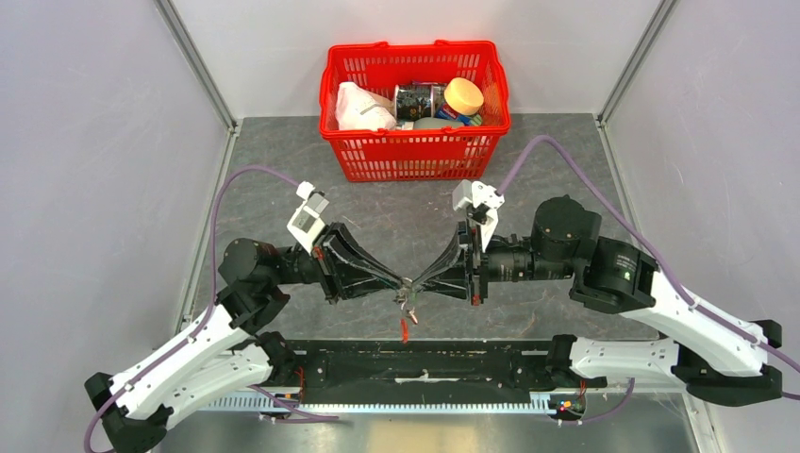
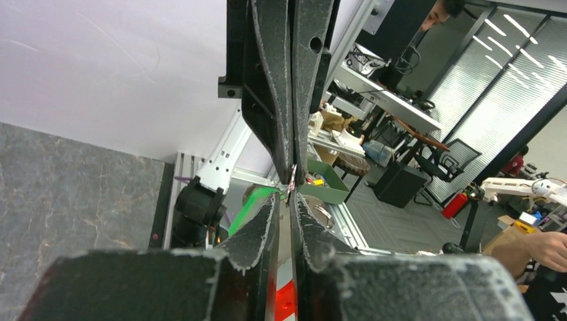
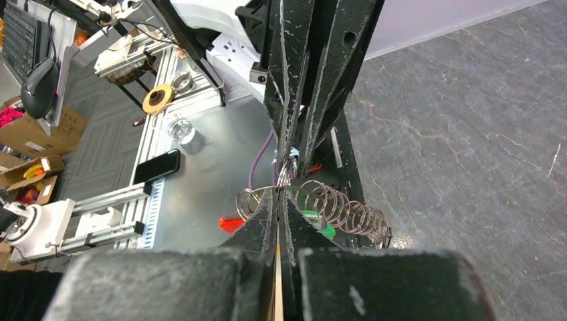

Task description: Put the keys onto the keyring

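Presently the left gripper (image 2: 286,200) and right gripper (image 3: 281,197) meet tip to tip, held above the grey table (image 3: 468,134), well short of the red basket (image 1: 415,156).

Location: the keyring (image 1: 404,327) hangs at that meeting point, a red-headed key dangling just below the tips. The thin metal ring (image 3: 249,199) shows beside the right gripper's tips. A green-headed key (image 3: 315,226) and a coiled wire (image 3: 344,208) lie close under them. The other keys cannot be picked out.

Finger state: both pairs are pressed almost together. The right pair appears to pinch the metal ring. The left pair is clamped on some thin part of the bunch; which part cannot be told.

Handling, as judged: light, hard, smooth metal, likely to slip or swivel in the pads. The ring is springy and must be prised apart. Take a key by its flat head and the ring across its wire, near the split.

Markings: small print on the green head, illegible. Basket labels unreadable.
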